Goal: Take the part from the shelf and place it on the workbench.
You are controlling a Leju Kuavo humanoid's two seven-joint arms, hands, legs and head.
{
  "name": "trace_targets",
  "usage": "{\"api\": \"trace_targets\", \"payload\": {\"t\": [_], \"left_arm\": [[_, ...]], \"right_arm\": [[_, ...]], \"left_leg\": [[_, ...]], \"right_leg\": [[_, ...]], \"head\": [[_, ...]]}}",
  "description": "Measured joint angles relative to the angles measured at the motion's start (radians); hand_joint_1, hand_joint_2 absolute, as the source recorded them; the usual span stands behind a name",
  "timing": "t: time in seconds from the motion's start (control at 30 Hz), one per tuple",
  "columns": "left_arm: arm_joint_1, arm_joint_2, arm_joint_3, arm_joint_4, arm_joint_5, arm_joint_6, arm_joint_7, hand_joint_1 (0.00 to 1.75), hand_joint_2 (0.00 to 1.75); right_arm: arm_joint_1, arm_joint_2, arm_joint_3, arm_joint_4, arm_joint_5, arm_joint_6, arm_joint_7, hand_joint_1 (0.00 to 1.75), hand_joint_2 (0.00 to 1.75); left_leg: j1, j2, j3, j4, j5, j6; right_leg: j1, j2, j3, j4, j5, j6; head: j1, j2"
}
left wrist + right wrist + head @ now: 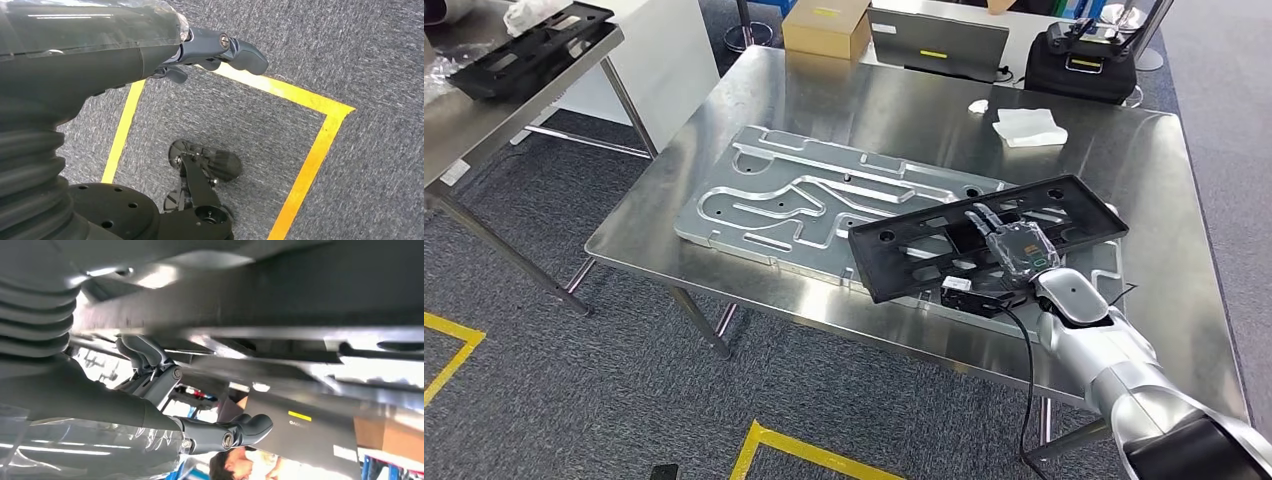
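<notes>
The black part (984,238), a long flat plastic frame with cut-outs, sits at the right centre of the head view, over the steel counter (844,95) and partly over the grey machined plate (824,200) that lies there. The right hand (1014,250) is open near its lower edge, fingers (982,215) laid over the top face while the thumb appears to sit beneath; in the right wrist view the dark underside of the part (280,295) runs just above the thumb (240,430). So the fetching looks done and the setting-down is nearly so: I cannot tell whether the part already rests flat on the plate, and what is left is to draw the arm back. The left hand (220,50) hangs over the carpet beside a yellow floor line (300,150), fingers loosely curled around nothing. At the upper left of the head view a similar black frame (529,45) lies on another counter. White cloths (1024,128), a cardboard box (826,28) and a black case (1079,62) stand along the far edge, well apart from the part; the plate's raised ribs may keep it from lying level.
</notes>
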Motion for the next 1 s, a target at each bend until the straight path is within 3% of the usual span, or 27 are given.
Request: {"api": "trace_targets", "payload": {"t": [0.2,0.43,0.83,1.0], "left_arm": [[0.001,0.0,0.0,0.0,0.003,-0.013,-0.003,0.0,1.75],[0.001,0.0,0.0,0.0,0.021,-0.019,-0.03,0.0,1.75],[-0.004,-0.006,0.0,0.0,0.029,-0.009,-0.037,0.0,1.75],[-0.006,-0.01,0.0,0.0,0.039,0.002,-0.054,0.0,1.75]], "right_arm": [[-0.035,-0.024,-0.106,-0.045,-0.288,0.096,-0.14,0.0,0.0],[-0.049,-0.069,-0.229,-0.155,-0.544,0.165,-0.235,0.0,0.0],[0.028,-0.116,-0.306,-0.325,-0.671,0.174,-0.261,0.0,0.0],[0.177,-0.137,-0.358,-0.544,-0.749,0.075,-0.356,0.0,0.0]], "left_leg": [[0.0,0.0,-0.001,0.0,0.0,0.0],[0.0,0.0,-0.002,0.0,-0.001,0.0],[0.0,0.0,-0.003,-0.001,-0.004,-0.001],[0.001,-0.001,-0.003,-0.001,-0.007,-0.001]], "right_leg": [[0.0,0.0,-0.001,0.0,0.0,0.0],[0.0,0.0,-0.002,-0.001,0.0,0.0],[0.0,0.0,-0.004,-0.001,-0.004,-0.001],[0.0,-0.001,-0.004,-0.001,-0.008,-0.001]], "head": [[0.0,0.0],[0.0,0.0],[0.0,0.0],[0.0,0.0]]}}
